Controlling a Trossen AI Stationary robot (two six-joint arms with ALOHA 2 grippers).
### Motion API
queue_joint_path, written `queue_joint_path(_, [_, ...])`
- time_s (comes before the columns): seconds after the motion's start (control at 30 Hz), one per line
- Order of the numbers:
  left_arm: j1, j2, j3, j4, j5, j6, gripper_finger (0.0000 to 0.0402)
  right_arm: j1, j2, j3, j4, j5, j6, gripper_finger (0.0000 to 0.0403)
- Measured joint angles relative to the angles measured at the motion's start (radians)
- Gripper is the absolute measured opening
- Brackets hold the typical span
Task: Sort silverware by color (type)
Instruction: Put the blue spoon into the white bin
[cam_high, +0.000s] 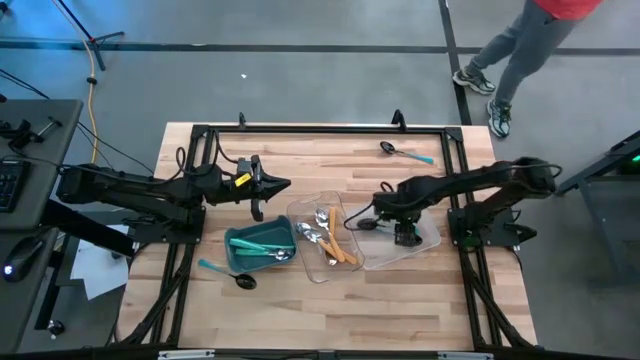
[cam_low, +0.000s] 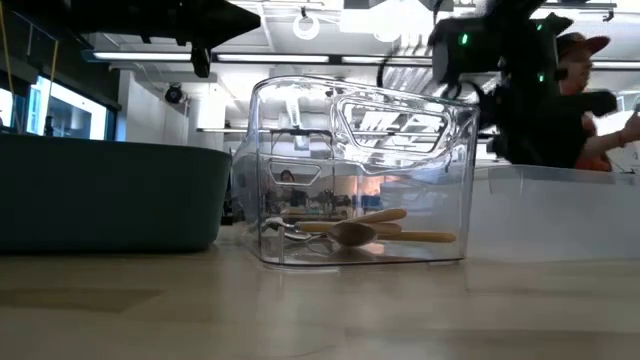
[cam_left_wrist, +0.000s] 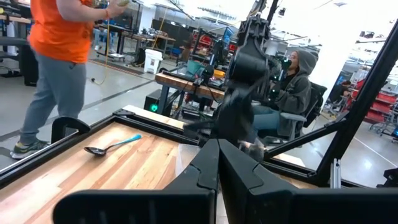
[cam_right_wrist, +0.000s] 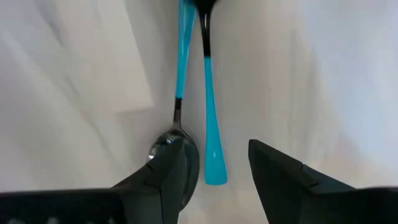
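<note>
The right tool (cam_high: 404, 236) hung over a clear plastic tray (cam_high: 425, 243) at the right of the wooden counter (cam_high: 300, 310), its fingers (cam_right_wrist: 280, 177) spread apart and pinching nothing. In the right wrist view two teal-handled spoons (cam_right_wrist: 208, 118) lay side by side on the tray's pale floor just ahead of those fingers, one with a shiny black bowl, the other with a black neck and its head cut off by the frame edge.

A second clear tray (cam_high: 322, 235), just left of the first, held silver-headed spoons together with orange-handled utensils (cam_high: 345, 248); the low view showed the pale orange handles lying flat on its bottom. Further left, the teal rectangular bin (cam_high: 258, 246) carried a teal-handled piece (cam_high: 262, 248) with a shiny head. A black-headed spoon with a teal handle (cam_high: 228, 274) lay loose on the counter just in front of the bin, and another black-headed teal spoon (cam_high: 404, 152) lay well apart near the far right corner.

The left tool (cam_high: 270, 186) waited above the counter behind the bin, its fingers pressed together and empty. A person in an orange top and grey trousers (cam_high: 520, 50) stood on the floor beyond the counter's far right corner.
</note>
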Motion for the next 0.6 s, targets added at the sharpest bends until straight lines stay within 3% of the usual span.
queue_joint_path(0.2, [0.000, 0.000, 0.000, 0.000, 0.000, -0.001, 0.0000, 0.004, -0.182, 0.000, 0.108, 0.006, 0.072, 0.0162])
queue_joint_path(0.37, [0.000, 0.000, 0.000, 0.000, 0.000, -0.010, 0.0000, 0.004, -0.275, 0.000, 0.404, 0.044, 0.112, 0.0162])
queue_joint_path(0.6, [0.000, 0.000, 0.000, 0.008, 0.000, -0.028, 0.0000, -0.011, -0.278, 0.000, 0.848, 0.064, 0.059, 0.0162])
